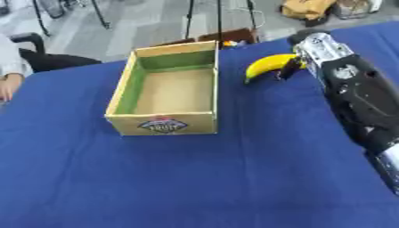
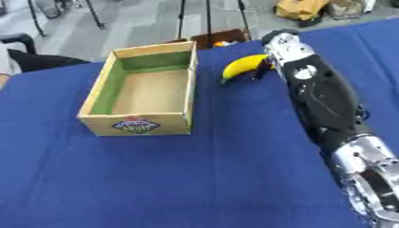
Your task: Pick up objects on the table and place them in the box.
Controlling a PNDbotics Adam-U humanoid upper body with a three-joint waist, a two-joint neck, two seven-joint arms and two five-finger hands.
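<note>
Here, left eye view: right hand point(image 1: 295, 67) curls round the banana point(image 1: 266, 65), far right on the blue counter point(image 1: 234, 178).
Right eye view: open box point(image 2: 139, 91) left of the banana, apart; left hand unseen.

- One cardboard box point(image 1: 164, 91) is sitting on the table, open at the top, nothing showing inside.
- One banana point(image 1: 267, 66) is showing, yellow, beside the box.
- One robot hand point(image 1: 295, 67) is showing, the right, at the banana.
- One blue table point(image 1: 195, 178) is lying under all of it.
</note>
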